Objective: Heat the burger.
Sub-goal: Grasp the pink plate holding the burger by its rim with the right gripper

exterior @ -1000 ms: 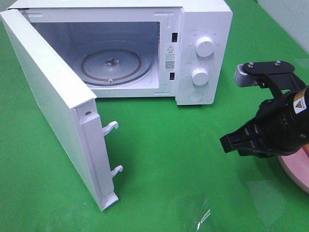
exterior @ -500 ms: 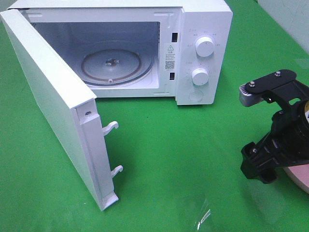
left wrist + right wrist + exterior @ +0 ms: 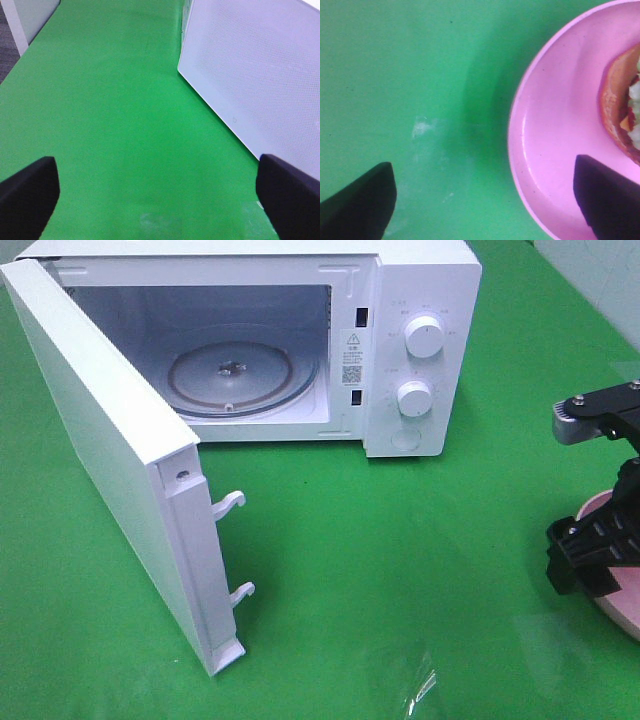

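Observation:
In the right wrist view, only the burger's (image 3: 616, 102) brown bun rim and a bit of lettuce show, resting on a pink plate (image 3: 555, 130). My right gripper (image 3: 482, 205) hangs open above the plate's rim and the green mat, with one fingertip over the plate beside the burger. Seen from the exterior high camera, the right gripper (image 3: 583, 490) is at the far right edge over the pink plate (image 3: 612, 602), and the burger is hidden there. The left gripper (image 3: 160, 197) is open over bare mat, close to the microwave door's outer face (image 3: 260, 75).
The white microwave (image 3: 425, 300) stands at the back with its door (image 3: 100, 460) swung wide open to the left. Its glass turntable (image 3: 240, 375) has nothing on it. Two white knobs (image 3: 424, 338) are on its right panel. Green mat (image 3: 400, 570) covers the table.
My right arm has moved to the right, from in front of the microwave's panel to over the pink plate. The microwave and its door have not moved.

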`<action>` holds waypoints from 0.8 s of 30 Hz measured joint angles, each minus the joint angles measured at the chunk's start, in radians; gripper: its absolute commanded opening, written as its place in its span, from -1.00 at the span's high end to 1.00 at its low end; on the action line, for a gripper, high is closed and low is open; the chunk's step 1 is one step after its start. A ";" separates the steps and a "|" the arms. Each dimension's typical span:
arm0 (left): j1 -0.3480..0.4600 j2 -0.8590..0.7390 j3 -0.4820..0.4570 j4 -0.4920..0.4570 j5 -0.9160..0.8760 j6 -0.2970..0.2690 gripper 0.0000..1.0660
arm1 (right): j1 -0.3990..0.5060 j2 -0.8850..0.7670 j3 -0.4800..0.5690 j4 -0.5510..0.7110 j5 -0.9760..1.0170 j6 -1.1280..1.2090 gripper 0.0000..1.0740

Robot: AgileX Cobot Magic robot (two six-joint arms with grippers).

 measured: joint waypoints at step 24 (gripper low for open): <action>0.000 0.000 0.000 -0.005 0.000 0.000 -0.89 | -0.067 0.314 -0.063 0.015 -0.125 -0.027 -0.58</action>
